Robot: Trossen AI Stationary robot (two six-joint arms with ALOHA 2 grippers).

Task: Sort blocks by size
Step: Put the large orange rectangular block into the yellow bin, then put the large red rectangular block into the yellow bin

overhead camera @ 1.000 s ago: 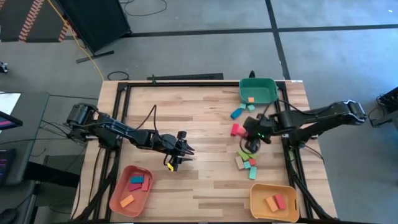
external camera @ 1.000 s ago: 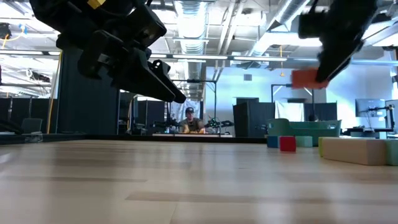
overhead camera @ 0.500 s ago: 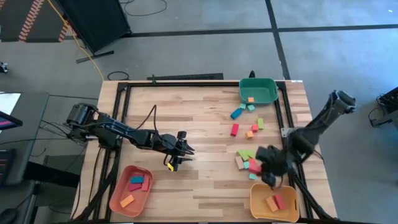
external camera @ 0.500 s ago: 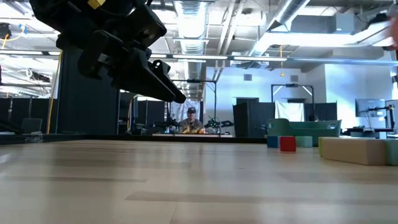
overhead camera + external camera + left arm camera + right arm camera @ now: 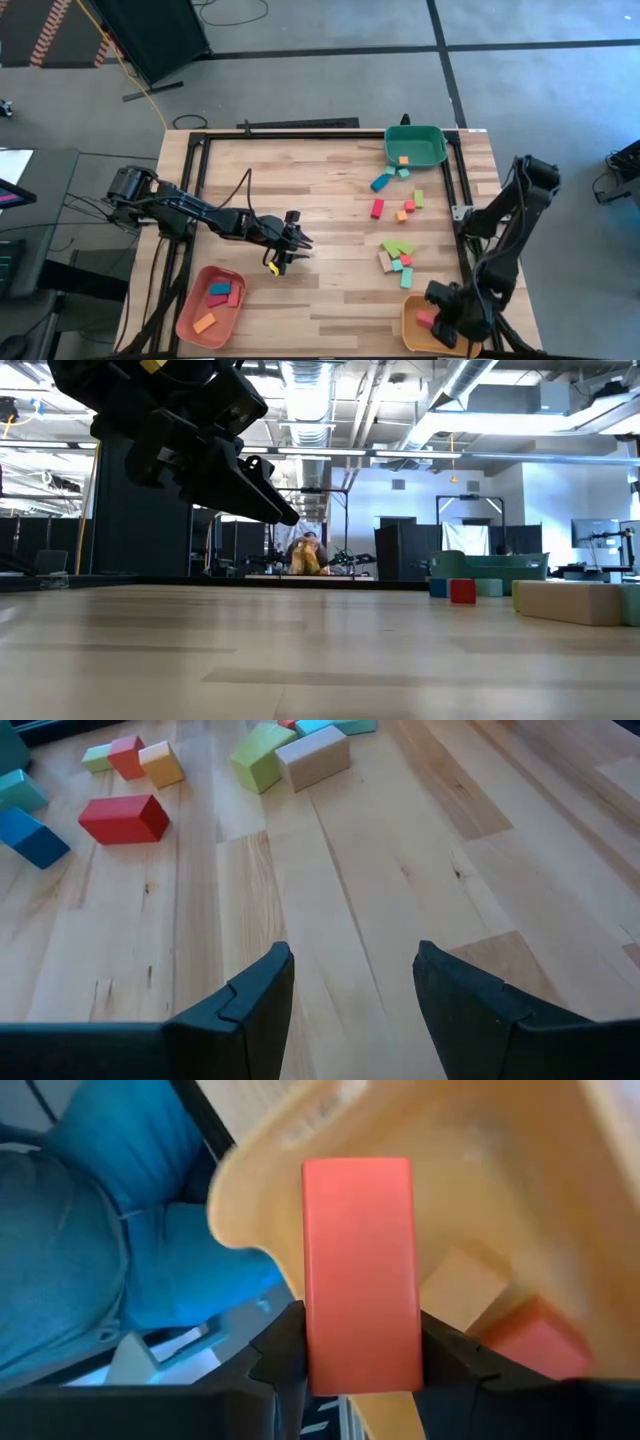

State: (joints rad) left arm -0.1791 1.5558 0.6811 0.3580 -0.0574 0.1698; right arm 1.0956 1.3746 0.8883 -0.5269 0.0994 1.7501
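A salmon-red bar block (image 5: 360,1275) stands upright between the two dark fingers of the right gripper (image 5: 360,1370), which is clamped on its lower sides. In the high view this gripper (image 5: 447,318) hangs over the yellow tray (image 5: 412,325) at the table's near right corner, with the block's pink-red face (image 5: 427,319) showing just above the tray's floor. The right wrist view shows the tray's pale yellow wall (image 5: 300,1140) curving behind the held bar, and two more blocks lying inside the tray, an orange one (image 5: 462,1285) and a reddish one (image 5: 535,1342).

The other loose blocks lie on the wooden table (image 5: 320,180): a cluster of green, tan, teal and red pieces (image 5: 396,258) near the right edge, a red bar (image 5: 378,208) with an orange cube (image 5: 401,215) and a green piece (image 5: 419,198) farther back, and a blue bar (image 5: 381,182) close to the green tray (image 5: 416,146), which holds an orange cube (image 5: 403,160). The salmon tray (image 5: 208,305) at the near left corner holds several coloured blocks.

The left gripper (image 5: 292,243) waits above the table's middle, its fingers (image 5: 245,1010) spread apart with nothing between them.
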